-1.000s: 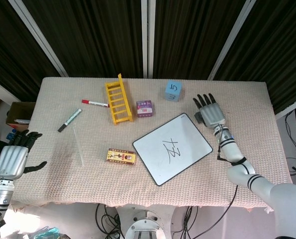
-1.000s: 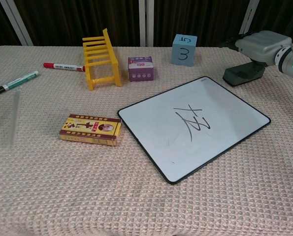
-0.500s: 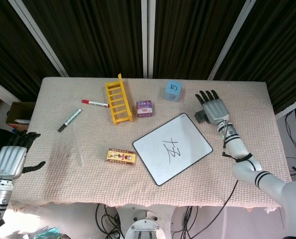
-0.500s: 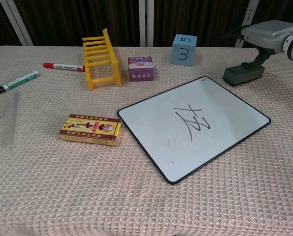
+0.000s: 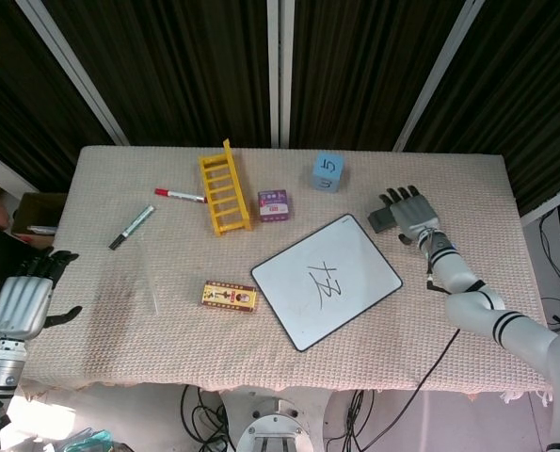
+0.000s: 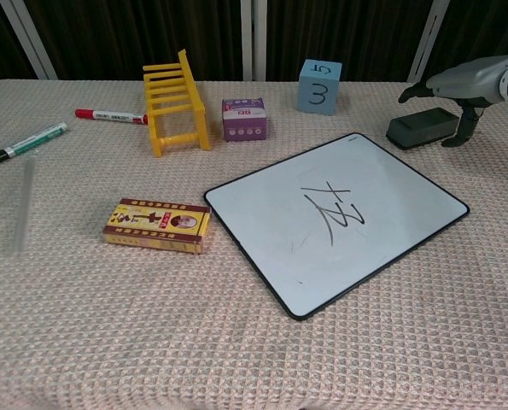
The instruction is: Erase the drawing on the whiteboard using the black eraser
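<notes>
The whiteboard (image 5: 327,280) (image 6: 339,218) lies tilted at the table's middle right, with a black scribble (image 5: 323,281) (image 6: 335,213) on it. The black eraser (image 5: 381,219) (image 6: 420,130) rests on the cloth just past the board's far right corner. My right hand (image 5: 409,212) (image 6: 463,84) hovers low over the eraser's right end. Its fingers are spread and the thumb points down beside the eraser, gripping nothing. My left hand (image 5: 21,301) hangs open off the table's left edge, seen only in the head view.
A yellow ladder (image 5: 225,188) (image 6: 172,102), a purple box (image 5: 274,204) (image 6: 243,118) and a blue cube (image 5: 328,171) (image 6: 319,85) stand at the back. A red marker (image 5: 179,196), a green marker (image 5: 131,227), a clear tube (image 5: 148,278) and a card box (image 5: 229,296) lie to the left.
My right hand has shifted right and sunk toward the eraser, with its thumb now down beside it. The eraser and board have not moved. My left hand has barely drifted.
</notes>
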`<act>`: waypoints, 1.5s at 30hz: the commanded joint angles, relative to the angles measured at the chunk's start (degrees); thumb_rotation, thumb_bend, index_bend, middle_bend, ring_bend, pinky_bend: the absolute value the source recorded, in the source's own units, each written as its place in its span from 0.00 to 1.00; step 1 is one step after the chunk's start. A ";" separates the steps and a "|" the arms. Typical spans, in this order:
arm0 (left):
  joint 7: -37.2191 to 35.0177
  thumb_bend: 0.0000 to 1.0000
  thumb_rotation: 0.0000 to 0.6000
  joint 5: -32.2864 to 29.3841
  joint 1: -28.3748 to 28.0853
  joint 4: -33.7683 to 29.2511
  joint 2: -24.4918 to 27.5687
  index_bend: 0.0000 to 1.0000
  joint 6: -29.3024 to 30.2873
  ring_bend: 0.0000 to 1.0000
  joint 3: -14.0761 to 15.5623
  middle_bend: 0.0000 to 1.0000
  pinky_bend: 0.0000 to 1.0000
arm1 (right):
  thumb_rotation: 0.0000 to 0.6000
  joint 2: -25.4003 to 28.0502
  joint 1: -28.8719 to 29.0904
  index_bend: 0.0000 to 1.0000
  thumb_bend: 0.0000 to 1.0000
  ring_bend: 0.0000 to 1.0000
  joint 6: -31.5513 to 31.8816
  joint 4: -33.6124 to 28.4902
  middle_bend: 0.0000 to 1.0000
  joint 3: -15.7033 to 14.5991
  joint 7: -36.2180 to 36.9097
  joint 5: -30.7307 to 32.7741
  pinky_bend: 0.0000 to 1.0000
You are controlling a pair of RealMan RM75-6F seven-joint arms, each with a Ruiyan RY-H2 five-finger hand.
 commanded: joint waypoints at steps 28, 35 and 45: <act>-0.81 0.11 0.93 -0.84 -0.17 0.92 -0.19 0.18 -1.00 0.12 -0.10 0.18 0.19 | 1.00 -8.38 0.19 0.23 0.26 0.14 3.14 12.15 0.27 -0.32 10.62 -8.94 0.25; -0.89 0.11 0.93 -0.81 -0.23 1.06 -0.28 0.18 -1.16 0.12 -0.01 0.18 0.19 | 1.00 -10.36 -1.04 0.47 0.29 0.32 8.56 14.81 0.40 -0.12 12.31 -11.90 0.42; -0.97 0.11 0.93 -0.84 -0.13 0.98 -0.31 0.18 -1.21 0.12 0.17 0.18 0.19 | 1.00 -8.43 -2.89 0.70 0.32 0.49 15.43 12.52 0.55 -0.88 17.96 -18.14 0.60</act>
